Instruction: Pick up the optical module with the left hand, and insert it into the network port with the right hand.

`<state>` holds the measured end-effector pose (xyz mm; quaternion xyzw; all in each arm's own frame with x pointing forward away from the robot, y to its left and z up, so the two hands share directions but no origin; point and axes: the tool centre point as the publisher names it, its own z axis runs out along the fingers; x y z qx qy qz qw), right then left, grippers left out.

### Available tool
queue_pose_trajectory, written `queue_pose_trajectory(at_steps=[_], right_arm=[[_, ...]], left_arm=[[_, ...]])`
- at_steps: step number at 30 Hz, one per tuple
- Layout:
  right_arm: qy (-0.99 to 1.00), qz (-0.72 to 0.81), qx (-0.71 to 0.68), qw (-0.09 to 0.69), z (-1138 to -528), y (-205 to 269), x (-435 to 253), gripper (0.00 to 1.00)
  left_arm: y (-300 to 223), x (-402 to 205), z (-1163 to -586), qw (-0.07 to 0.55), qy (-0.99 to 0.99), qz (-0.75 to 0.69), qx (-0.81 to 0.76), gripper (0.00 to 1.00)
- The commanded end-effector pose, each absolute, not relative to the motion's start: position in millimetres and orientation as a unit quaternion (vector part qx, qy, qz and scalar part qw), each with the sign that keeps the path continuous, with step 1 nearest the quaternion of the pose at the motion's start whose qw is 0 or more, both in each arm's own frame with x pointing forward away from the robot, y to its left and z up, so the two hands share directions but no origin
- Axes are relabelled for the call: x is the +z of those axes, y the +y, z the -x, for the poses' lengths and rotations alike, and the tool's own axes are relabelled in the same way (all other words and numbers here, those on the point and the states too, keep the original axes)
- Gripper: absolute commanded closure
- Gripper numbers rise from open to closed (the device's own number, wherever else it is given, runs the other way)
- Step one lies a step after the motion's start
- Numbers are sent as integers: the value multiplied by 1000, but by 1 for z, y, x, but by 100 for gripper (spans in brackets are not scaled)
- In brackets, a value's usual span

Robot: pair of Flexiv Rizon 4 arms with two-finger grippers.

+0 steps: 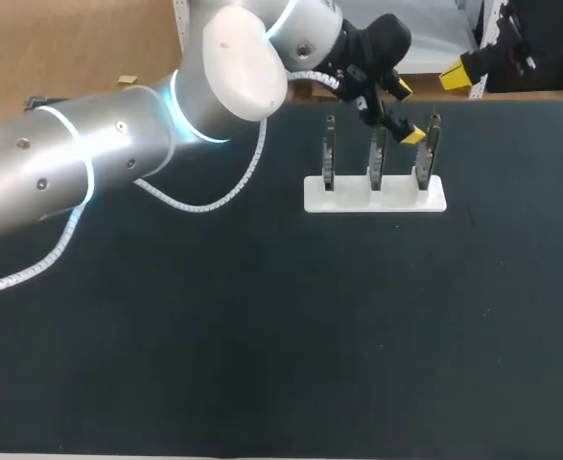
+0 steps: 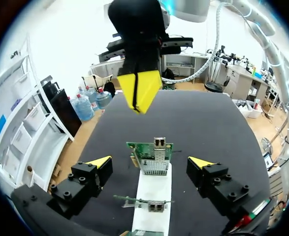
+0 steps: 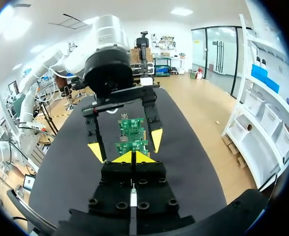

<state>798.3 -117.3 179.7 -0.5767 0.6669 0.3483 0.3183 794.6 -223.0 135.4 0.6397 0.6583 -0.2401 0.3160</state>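
A white rack holds three upright green circuit boards. The end board carries a metal network port on its upper edge. My left gripper hangs over the rack, open, with its yellow fingertips on either side of that end board and clear of it. My right gripper waits past the table's far right edge, and its yellow tips are shut together and point at the rack. From the left wrist it shows as the right gripper ahead. I cannot make out a loose optical module.
The black table mat stretches wide in front of the rack. My left arm and its white cable cross the table's far left. The middle board stands to the left of the end board on the rack.
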Motion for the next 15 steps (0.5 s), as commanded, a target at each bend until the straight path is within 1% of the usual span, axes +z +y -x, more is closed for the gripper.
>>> queue_pose_trajectory(at_steps=[1,9,10,11,15], right_arm=[[668,575,342,326,-791,-117,183,100],[672,568,338,333,-790,-117,185,100],[676,568,334,331,-790,-116,186,64],[676,567,333,331,-791,-116,186,0],[676,567,333,331,-791,-116,186,0]], left_arm=[[-214,148,-790,327,660,-637,-229,0],[-208,164,-798,348,660,-630,-213,0],[-207,166,-799,350,661,-629,-211,0],[-206,168,-799,351,661,-629,-211,0],[-206,168,-799,351,661,-629,-211,0]])
